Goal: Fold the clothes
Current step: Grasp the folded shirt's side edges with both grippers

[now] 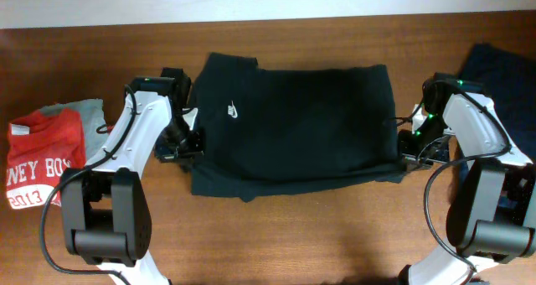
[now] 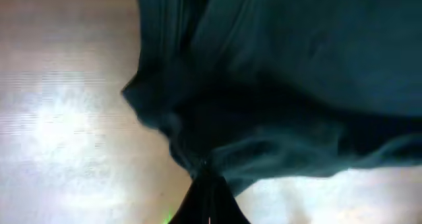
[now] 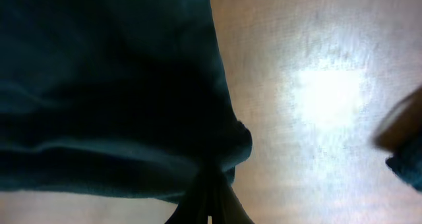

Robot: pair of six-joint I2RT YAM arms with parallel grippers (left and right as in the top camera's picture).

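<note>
A black T-shirt [image 1: 293,121] with a small white chest logo [image 1: 232,111] lies spread across the middle of the table, partly folded. My left gripper [image 1: 186,144] is shut on its left edge; the left wrist view shows the fabric [image 2: 277,72] bunched into the closed fingertips [image 2: 208,178]. My right gripper [image 1: 408,149] is shut on its right edge; the right wrist view shows the cloth [image 3: 112,85] pinched at the closed fingertips [image 3: 211,181].
A red shirt with white lettering [image 1: 38,163] lies on a grey garment [image 1: 88,113] at the far left. A dark navy garment [image 1: 507,88] lies at the far right, and its corner shows in the right wrist view [image 3: 407,165]. Bare wooden table [image 1: 293,235] lies in front.
</note>
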